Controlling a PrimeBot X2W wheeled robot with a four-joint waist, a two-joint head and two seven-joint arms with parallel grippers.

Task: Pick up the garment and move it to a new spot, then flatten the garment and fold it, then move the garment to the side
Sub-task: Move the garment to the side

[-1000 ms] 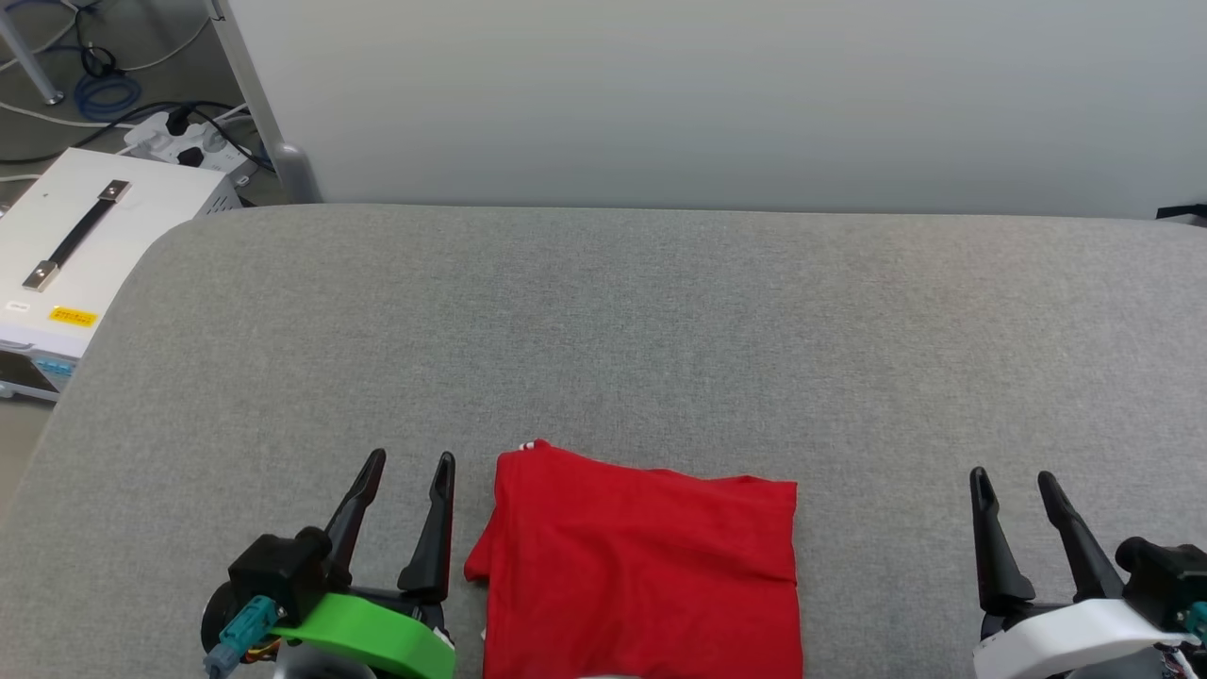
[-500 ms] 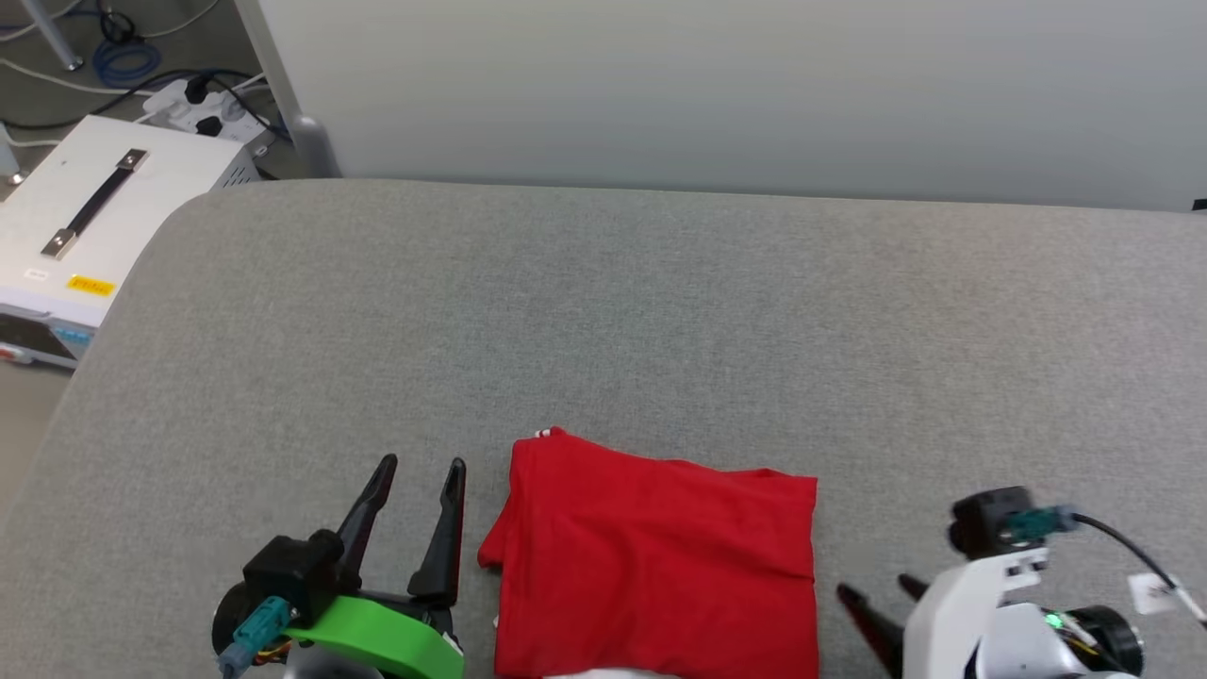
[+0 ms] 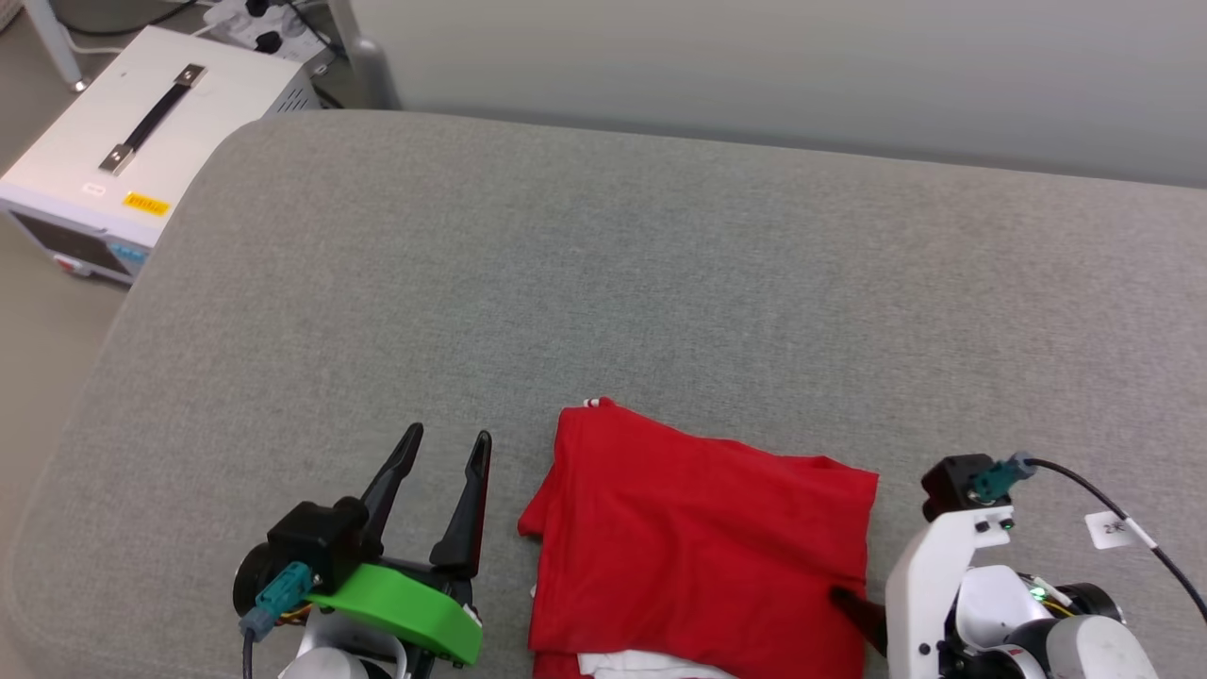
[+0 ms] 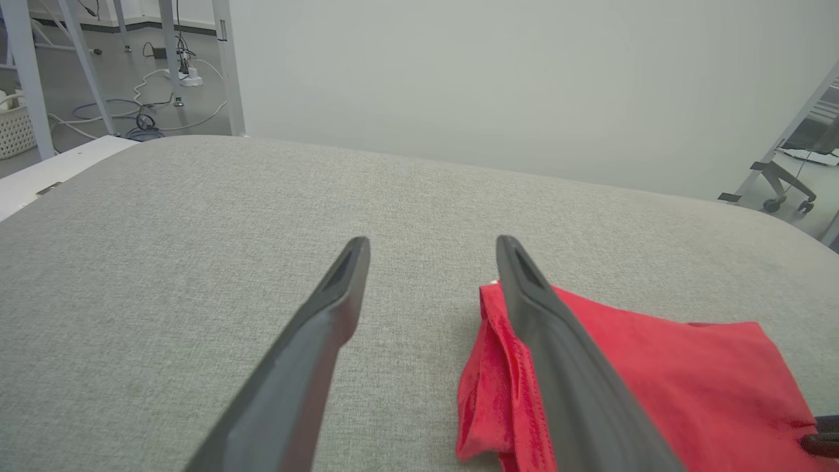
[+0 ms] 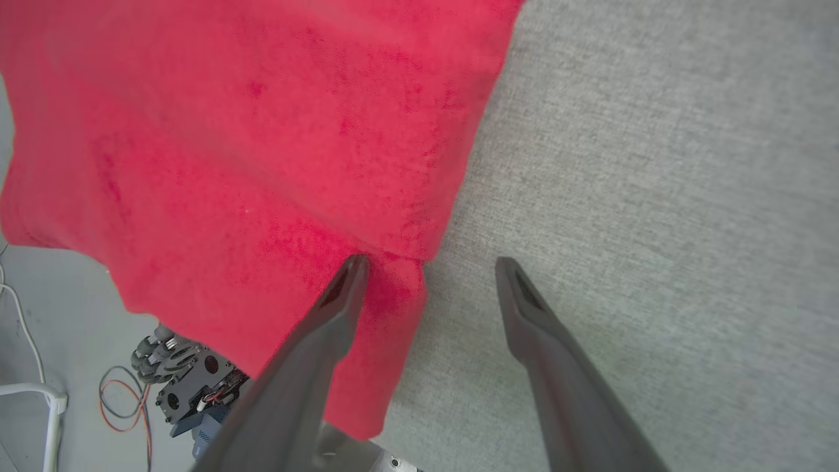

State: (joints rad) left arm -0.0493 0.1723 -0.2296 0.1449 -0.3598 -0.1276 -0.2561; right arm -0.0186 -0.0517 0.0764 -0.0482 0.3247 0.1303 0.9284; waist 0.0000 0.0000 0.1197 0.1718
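Folded garment [image 3: 702, 538] lies flat. Right gripper [image 5: 429, 262], jaws apart, straddles its right edge; left gripper [image 3: 449, 434], jaws apart, waits just beside it. Best to pinch every layer before sliding, or the fold likely spreads.

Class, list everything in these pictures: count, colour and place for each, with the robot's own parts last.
garment: one, red, folded, on the table's near side.
table: one, grey fabric, under the garment.
box: one, white with black handle, on the floor past the table's far-left corner.
power strip: one, white, black plugs, on the floor behind the box.
wall: one, pale, behind the table.
left gripper: one, dark fingers, open, left of the garment.
right gripper: one, dark fingers, open, astride the garment's right edge.
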